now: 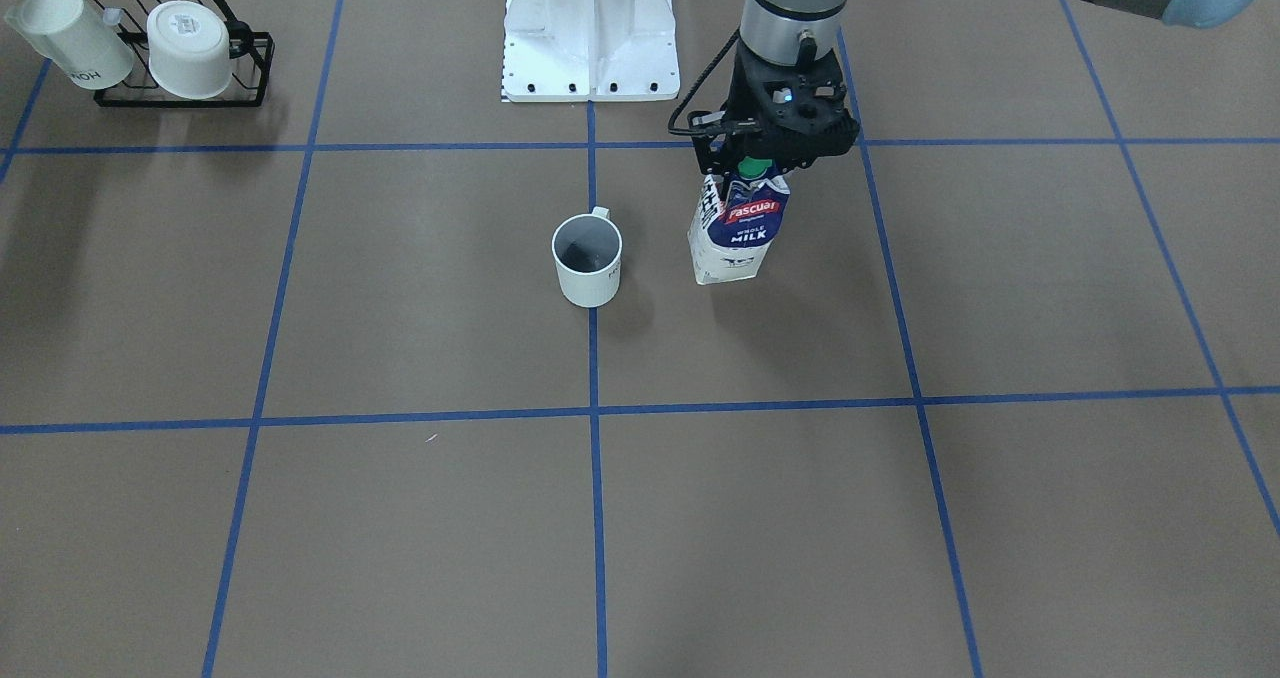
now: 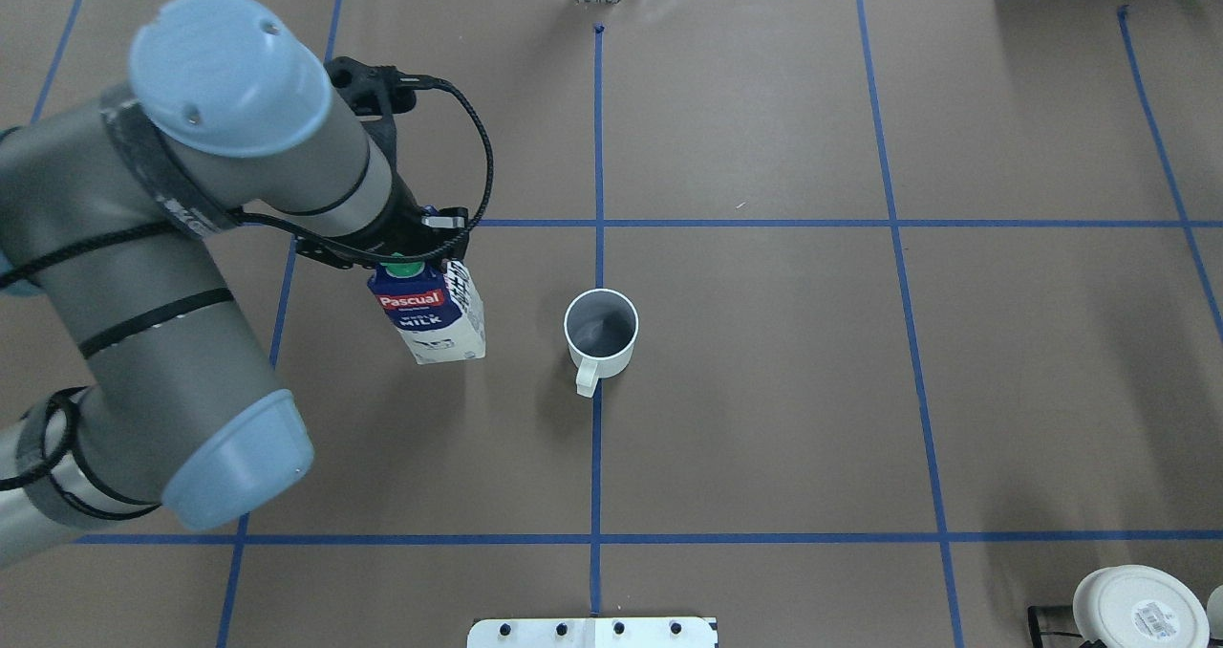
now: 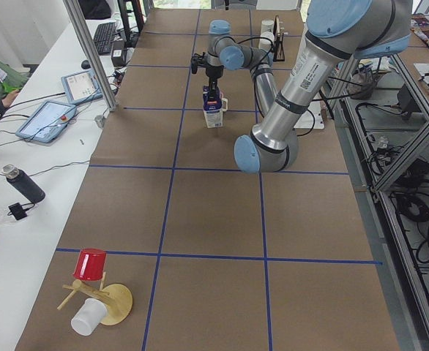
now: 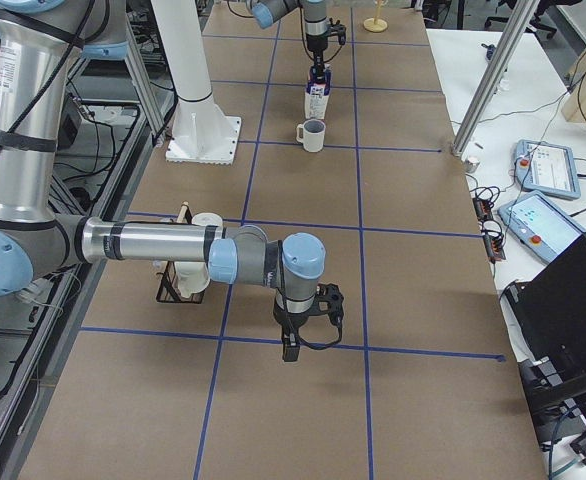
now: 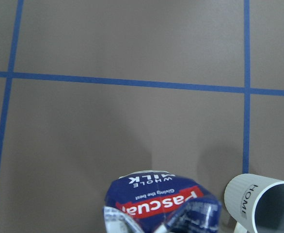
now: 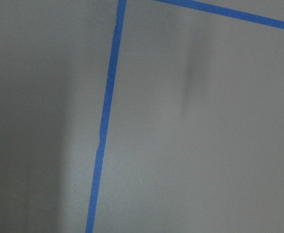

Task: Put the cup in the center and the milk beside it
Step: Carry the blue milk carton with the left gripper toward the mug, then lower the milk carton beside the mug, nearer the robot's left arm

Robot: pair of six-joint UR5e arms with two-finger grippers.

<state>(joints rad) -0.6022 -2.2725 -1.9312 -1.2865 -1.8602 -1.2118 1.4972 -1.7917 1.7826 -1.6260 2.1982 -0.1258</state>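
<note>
The milk (image 1: 735,230), a blue-and-white carton with a green cap, stands slightly tilted beside the cup, its base at or just above the table. My left gripper (image 1: 765,161) is over it and shut on its top; it also shows in the overhead view (image 2: 406,264). The carton (image 2: 435,320) is left of the cup (image 2: 600,328) in the overhead view. The cup (image 1: 588,258), a white mug with a small handle, stands upright on the central blue line. The left wrist view shows the carton's top (image 5: 156,200) and the cup (image 5: 260,204). My right gripper (image 4: 291,348) hangs low over the table far from both; it is open.
A black wire rack (image 1: 185,88) with two white cups stands at the table's corner on the robot's right. The white robot pedestal (image 1: 588,28) is behind the cup. A wooden stand with a red cup (image 3: 90,263) is at the table's left end.
</note>
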